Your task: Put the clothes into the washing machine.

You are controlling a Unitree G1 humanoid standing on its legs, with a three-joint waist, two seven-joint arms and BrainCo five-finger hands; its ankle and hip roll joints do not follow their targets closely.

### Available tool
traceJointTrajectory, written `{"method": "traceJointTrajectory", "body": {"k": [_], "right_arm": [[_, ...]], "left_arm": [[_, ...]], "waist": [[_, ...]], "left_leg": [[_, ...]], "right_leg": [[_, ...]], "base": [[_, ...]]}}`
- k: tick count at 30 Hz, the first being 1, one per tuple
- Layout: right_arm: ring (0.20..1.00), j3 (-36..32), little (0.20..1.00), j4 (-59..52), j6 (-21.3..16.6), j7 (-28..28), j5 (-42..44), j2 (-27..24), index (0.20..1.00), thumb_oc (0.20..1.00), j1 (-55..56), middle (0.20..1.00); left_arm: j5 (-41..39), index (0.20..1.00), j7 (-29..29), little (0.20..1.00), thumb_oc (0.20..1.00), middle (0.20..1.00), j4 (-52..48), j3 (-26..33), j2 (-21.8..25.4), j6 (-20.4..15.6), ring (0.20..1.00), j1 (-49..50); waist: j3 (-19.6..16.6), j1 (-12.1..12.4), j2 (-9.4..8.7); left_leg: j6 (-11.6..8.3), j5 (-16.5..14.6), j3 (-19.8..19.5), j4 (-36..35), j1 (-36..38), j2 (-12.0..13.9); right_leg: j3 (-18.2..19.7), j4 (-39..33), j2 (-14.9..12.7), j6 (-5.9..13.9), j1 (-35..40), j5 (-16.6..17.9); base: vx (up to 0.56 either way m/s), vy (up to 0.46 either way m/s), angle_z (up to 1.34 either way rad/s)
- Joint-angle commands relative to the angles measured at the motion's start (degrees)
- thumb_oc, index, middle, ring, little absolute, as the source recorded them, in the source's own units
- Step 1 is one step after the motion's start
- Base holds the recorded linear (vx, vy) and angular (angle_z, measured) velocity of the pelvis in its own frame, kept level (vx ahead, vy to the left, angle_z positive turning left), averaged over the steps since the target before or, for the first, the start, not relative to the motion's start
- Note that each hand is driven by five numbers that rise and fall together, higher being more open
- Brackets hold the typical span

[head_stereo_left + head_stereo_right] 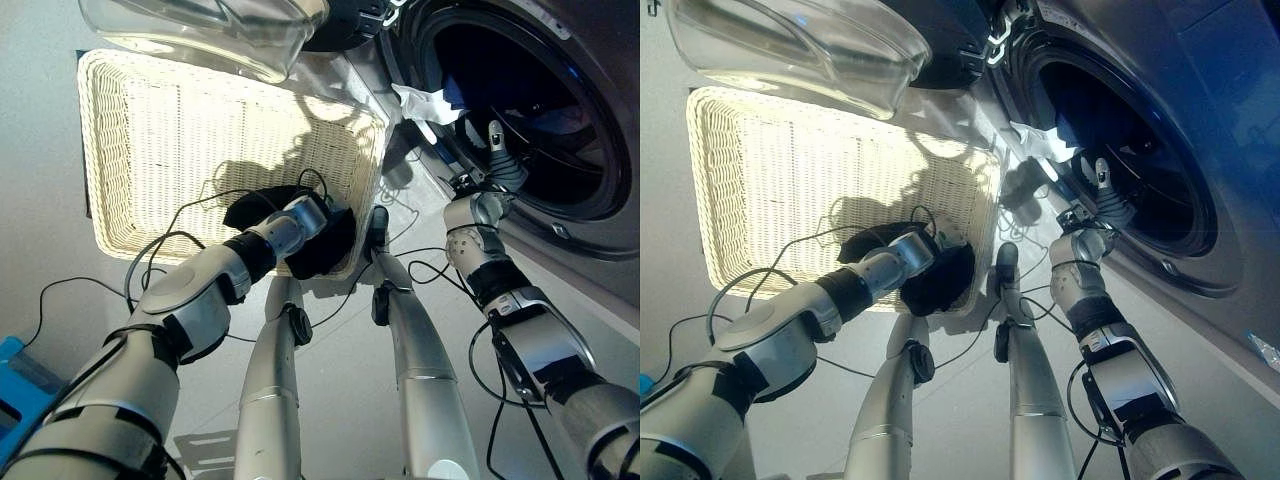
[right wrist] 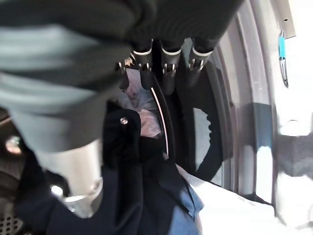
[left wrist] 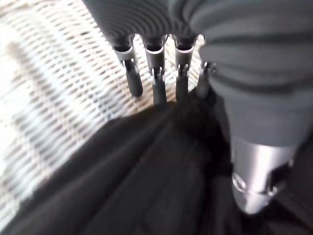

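Note:
A black garment (image 1: 325, 250) lies in the near right corner of the white wicker basket (image 1: 150, 140). My left hand (image 1: 305, 215) rests on it, open, with straight fingers (image 3: 159, 88) touching the cloth's (image 3: 122, 176) edge. My right hand (image 1: 495, 165) is held up at the lower rim of the washing machine's round opening (image 1: 540, 100), open, its fingers (image 2: 168, 73) pointing into the drum. Dark blue clothes (image 2: 146, 196) and a white piece (image 2: 234, 215) lie inside the drum. A white cloth (image 1: 425, 102) hangs over the opening's rim.
The machine's glass door (image 1: 200, 30) stands swung open above the basket's far edge. The basket sits on the pale floor to the left of the machine. Its wicker bottom is bare apart from the black garment.

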Motion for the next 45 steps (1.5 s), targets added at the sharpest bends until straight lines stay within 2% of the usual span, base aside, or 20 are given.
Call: {"method": "traceJointTrajectory", "body": {"k": [1,2,3,4,9,16,21,27,28,30,31,32,33,34,35,37,38,40,41,45], "right_arm": [[1.0,-4.4,1.0,-2.4,-4.8,0.1,1.7,0.5,1.0,1.0,0.3,1.0],[1.0,-4.7,1.0,-2.4,-4.9,0.5,2.0,0.6,1.0,1.0,0.4,1.0],[1.0,-4.7,1.0,-2.3,-4.9,0.6,2.2,0.7,1.0,1.0,0.4,1.0],[1.0,-5.0,1.0,-2.2,-5.2,1.2,2.9,0.9,1.0,1.0,0.6,1.0],[1.0,-5.7,1.0,-0.6,-5.9,4.2,6.4,0.9,1.0,1.0,0.1,1.0],[1.0,-5.8,1.0,-0.8,-5.8,4.1,7.2,0.3,1.0,1.0,0.3,1.0],[1.0,-6.3,1.0,-0.2,-6.2,4.1,7.7,0.3,1.0,1.0,1.1,1.0],[1.0,-6.2,1.0,0.5,-6.0,4.9,8.5,-0.2,1.0,1.0,1.8,1.0],[1.0,-5.9,1.0,-0.1,-5.8,4.1,8.1,-0.3,1.0,1.0,2.2,1.0],[1.0,-5.8,1.0,-0.7,-5.4,3.6,7.8,-0.4,1.0,1.0,2.4,1.0],[1.0,-5.5,1.0,-1.9,-4.9,3.1,6.9,-0.4,1.0,1.0,3.0,1.0],[1.0,-5.5,1.0,-2.2,-4.7,3.2,6.8,-0.5,1.0,1.0,3.2,1.0],[1.0,-5.0,1.0,-2.8,-4.4,3.4,6.4,-0.6,1.0,1.0,3.7,1.0],[1.0,-4.9,1.0,-3.2,-4.2,3.5,6.3,-0.5,1.0,1.0,3.9,1.0],[1.0,-4.4,1.0,-4.8,-3.7,3.4,5.3,-0.3,1.0,1.0,4.6,1.0],[1.0,-4.2,1.0,-5.8,-3.4,3.9,4.1,0.1,1.0,1.0,5.3,1.0],[1.0,-3.9,1.0,-7.6,-2.9,4.2,2.7,0.7,1.0,1.0,6.3,1.0],[1.0,-3.7,1.0,-9.1,-2.1,5.1,0.9,1.5,1.0,1.0,7.2,1.0],[1.0,-2.9,1.0,-11.7,-0.4,5.0,-3.8,2.9,1.0,1.0,8.8,1.0],[1.0,-1.8,1.0,-15.6,2.6,2.3,-12.5,5.0,1.0,1.0,11.7,1.0]], "left_arm": [[6.2,1.0,-9.9,1.0,1.0,1.0,8.3,-2.2,6.6,6.5,1.0,2.9],[6.2,1.0,-10.4,1.0,1.0,1.0,8.7,-2.2,6.5,6.9,1.0,3.0],[6.3,0.95,-10.5,0.95,0.95,0.95,8.9,-2.3,6.4,7.1,0.95,3.0],[7.1,0.2,-9.8,0.2,0.2,0.2,9.6,-2.4,6.3,7.4,0.2,3.2],[8.2,0.2,-6.7,0.2,0.2,0.2,11.4,-2.9,5.8,5.8,0.2,3.0],[10.2,0.2,-4.4,0.2,0.2,0.2,12.1,-3.1,6.3,4.3,0.2,3.1],[8.1,0.2,1.3,0.2,0.2,0.2,12.3,-2.4,6.5,5.6,0.2,4.1],[-3.2,0.2,16.0,0.2,0.2,0.2,11.0,0.0,7.2,9.1,0.2,4.3],[-12.7,0.2,25.3,0.2,0.2,0.2,10.4,2.2,7.6,10.8,0.2,4.5],[-16.6,0.2,29.5,0.2,0.2,0.2,10.8,3.5,7.6,10.5,0.2,4.7],[-23.5,0.2,36.6,0.2,0.2,0.2,11.2,6.1,7.7,9.5,0.2,5.1],[-25.6,0.2,38.8,0.2,0.2,0.2,11.8,7.4,7.7,8.5,0.2,5.3],[-30.4,0.2,44.2,0.2,0.2,0.2,12.9,9.8,7.6,6.3,0.2,5.9],[-31.7,0.2,45.8,0.2,0.2,0.2,13.3,10.8,7.5,5.3,0.2,6.2],[-34.1,0.2,50.4,0.2,0.2,0.2,14.2,14.2,7.5,2.0,0.2,7.7],[-36.6,0.2,53.3,0.2,0.2,0.2,15.0,17.0,7.3,-0.8,0.2,8.9],[-40.1,0.2,55.5,0.2,0.2,0.2,14.9,20.6,7.2,-3.5,0.2,10.7],[-43.2,0.2,56.5,0.2,0.2,0.2,14.5,23.6,7.1,-5.5,0.2,12.1],[-48.3,0.2,58.1,0.2,0.2,0.2,13.7,28.3,6.5,-9.4,0.2,14.4],[-53.8,0.2,58.5,0.2,0.2,0.2,10.1,35.2,5.2,-13.4,0.2,18.3]], "waist": [[-1.2,1.8,-2.34],[-1.2,1.8,-2.43],[-1.2,1.8,-2.49],[-1.2,2.0,-2.66],[-1.2,2.1,-2.86],[-1.2,2.2,-2.81],[-1.2,2.6,-2.72],[-1.2,3.3,-2.52],[-1.2,3.6,-2.47],[-1.2,3.7,-2.46],[-1.2,3.9,-2.45],[-1.2,4.0,-2.45],[-1.2,4.1,-2.42],[-1.2,4.1,-2.42],[-1.2,4.3,-2.4],[-1.2,4.4,-2.47],[-1.2,4.5,-2.55],[-1.2,4.6,-2.62],[-1.2,4.7,-2.77],[-1.2,4.9,-3.0]], "left_leg": [[-5.91,-2.2,4.1,-0.3,0.7,-1.3],[-5.85,-2.3,4.0,-0.2,0.6,-1.3],[-5.82,-2.3,3.9,-0.2,0.5,-1.3],[-5.72,-2.3,3.7,-0.1,0.4,-1.2],[-5.98,-2.1,3.3,-0.1,0.5,-1.1],[-6.05,-2.1,3.2,-0.6,1.2,-1.3],[-5.84,-2.3,3.0,-0.2,1.8,-1.5],[-5.62,-2.9,3.1,1.2,3.3,-1.5],[-5.58,-3.0,3.1,1.7,4.1,-1.5],[-5.49,-3.1,3.1,1.9,4.6,-1.6],[-5.38,-3.2,3.2,2.3,5.3,-1.6],[-5.33,-3.3,3.3,2.5,5.6,-1.5],[-5.28,-3.4,3.4,2.8,6.2,-1.6],[-5.26,-3.4,3.4,3.0,6.4,-1.6],[-5.2,-3.5,3.3,3.1,7.3,-1.6],[-5.19,-3.6,3.3,3.2,8.1,-1.7],[-5.13,-3.7,3.2,3.3,8.8,-1.7],[-5.1,-3.8,3.1,3.4,9.6,-1.7],[-5.04,-4.1,2.9,3.6,10.9,-1.7],[-4.76,-4.7,2.4,3.7,13.4,-1.8]], "right_leg": [[1.6,-8.1,0.7,10.06,1.1,10.2],[1.5,-8.0,0.7,10.09,1.0,10.2],[1.5,-8.0,0.7,10.09,1.0,10.2],[1.3,-7.7,0.4,10.16,0.9,10.1],[0.7,-7.9,0.1,10.26,1.4,10.2],[0.5,-8.2,0.0,10.28,2.1,10.2],[0.1,-7.7,-0.2,10.14,2.8,9.8],[-0.9,-6.1,-0.8,9.73,4.4,8.9],[-1.1,-5.5,-0.8,9.51,5.2,8.5],[-1.2,-5.1,-0.8,9.37,5.7,8.2],[-1.3,-4.6,-0.9,9.22,6.3,7.7],[-1.4,-4.3,-0.9,9.13,6.6,7.5],[-1.5,-3.9,-1.0,8.93,7.1,7.0],[-1.5,-3.7,-1.0,8.84,7.3,6.8],[-1.6,-3.1,-1.0,8.64,8.1,6.3],[-1.7,-2.8,-0.9,8.46,8.8,5.9],[-1.7,-2.4,-0.9,8.24,9.4,5.4],[-1.8,-2.1,-0.8,8.06,10.1,5.0],[-1.7,-1.4,-0.6,7.75,11.1,4.2],[-1.7,-0.7,-0.3,7.3,13.4,2.8]], "base": [[0.0,0.0,0.0],[0.0,0.0,0.0],[-0.02,-0.035,0.01],[-0.02,-0.033,0.0],[0.0,-0.007,0.0],[-0.01,0.005,0.04],[0.0,0.002,0.01],[0.0,0.012,0.01],[-0.01,0.044,0.02],[-0.01,0.054,0.01],[-0.01,0.068,0.01],[-0.01,0.082,0.01],[-0.01,0.053,0.0],[-0.01,0.062,-0.01],[-0.01,0.045,0.0],[0.0,0.021,0.0],[0.0,0.0,0.0],[-0.01,0.042,0.0],[0.0,0.048,0.0],[0.0,0.01,0.0]]}}
